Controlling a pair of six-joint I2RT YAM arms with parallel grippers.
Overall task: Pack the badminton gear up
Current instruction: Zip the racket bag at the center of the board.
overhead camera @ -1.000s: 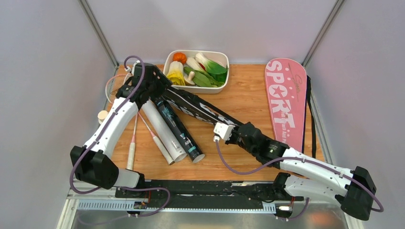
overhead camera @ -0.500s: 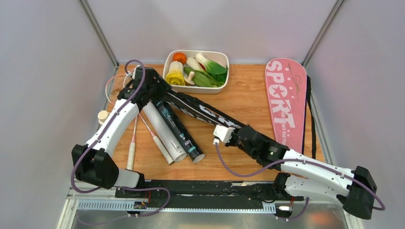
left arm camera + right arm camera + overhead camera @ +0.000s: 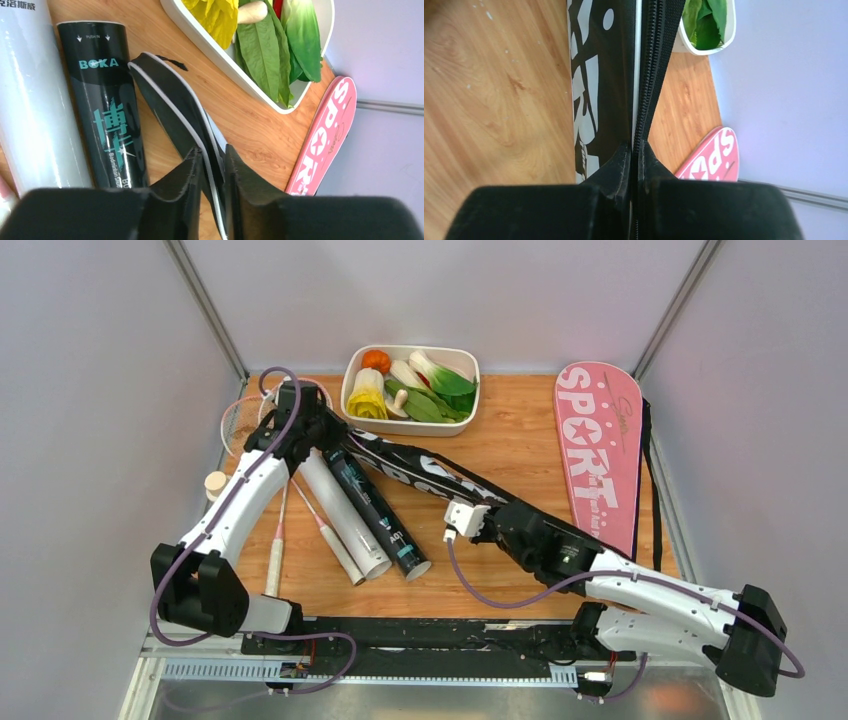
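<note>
**Left wrist, right wrist, top external: one grip at each end**

Left wrist: shows the left gripper (image 3: 212, 152) with its fingers closed on the white-piped rim of the long black fabric racquet cover (image 3: 172, 100), raised off the wooden table (image 3: 245, 120). Probably taken by the rim to pull the mouth apart for a racquet. Also takes in the black "BOKA" shuttlecock tube (image 3: 107, 115) just beside the cover, the white tube (image 3: 30, 100) alongside it, and the white tray of toy vegetables (image 3: 215, 52) beyond.

Right wrist: shows the right gripper (image 3: 635, 147) clamped tight on the same cover's zip edge, likely to anchor that end and keep the fabric taut. Catches the tip of the pink "SPORT" cover (image 3: 711, 160) further off.

Top external: sets the black cover slanting across mid-table, strung between both grippers. Leaves the pink cover flat at the right, both tubes side by side near the left arm, and the thin-framed racquets (image 3: 276, 560) unpacked beneath that arm. Judged barely begun, as packing goes.
</note>
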